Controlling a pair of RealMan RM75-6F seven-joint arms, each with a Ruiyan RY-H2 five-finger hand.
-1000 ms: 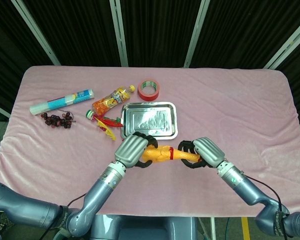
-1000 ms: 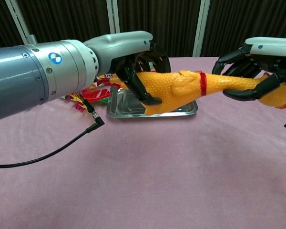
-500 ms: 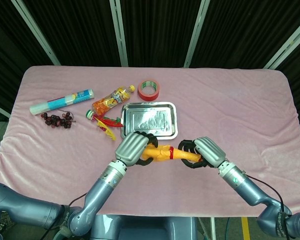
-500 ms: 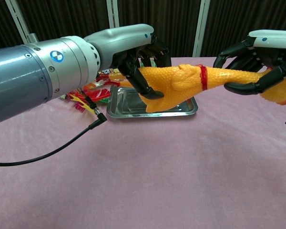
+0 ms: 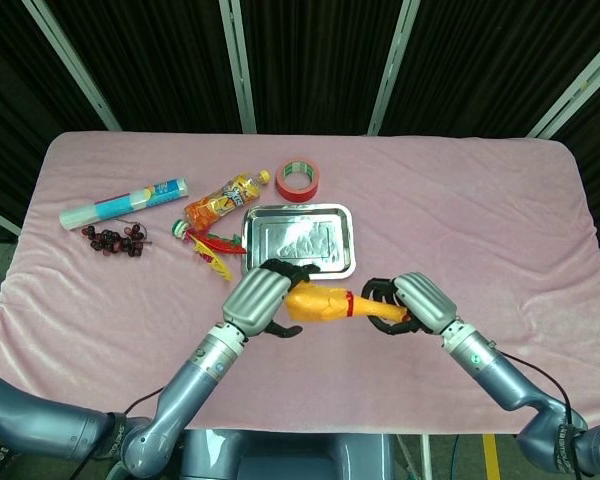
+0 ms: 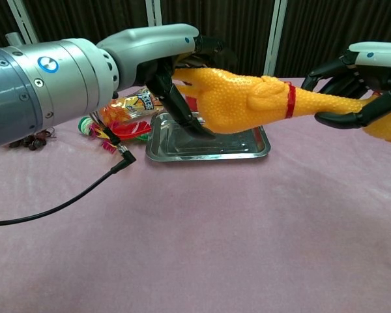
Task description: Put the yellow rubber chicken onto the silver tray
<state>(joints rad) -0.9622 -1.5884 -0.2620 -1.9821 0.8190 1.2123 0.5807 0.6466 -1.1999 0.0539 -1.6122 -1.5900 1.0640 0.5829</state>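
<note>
Though the rubber chicken (image 5: 325,302) was long and floppy, the right hand alone held it, by the neck end, and it hung level instead of sagging. The left hand (image 5: 258,301) had let go of the fat body end, its dark fingers (image 6: 180,104) open beside the belly, as the chest view showed plainly. The right hand (image 5: 412,302) was clenched around the thin neck end, past the red band, with fingers wrapped over and under it.

The chicken was lifted clear of the pink cloth (image 5: 460,210) and lay just in front of the silver tray (image 5: 270,222), on the robot's side of it, its body end close to the tray's near edge. It had not yet gone over the tray, which stood empty, so by the look of things the carry was under way and the placing remained to be done. A short push away from the robot and a lowering would probably have sufficed, and the long body would have needed to line up with the tray's length to fit inside the rim.

Left of the tray lay a heap of bright wrappers (image 5: 220,200), and beyond its far edge a red tape roll (image 5: 298,179); farther left were a tube (image 5: 122,202) and dark beads (image 5: 114,239), all well out of the way.
</note>
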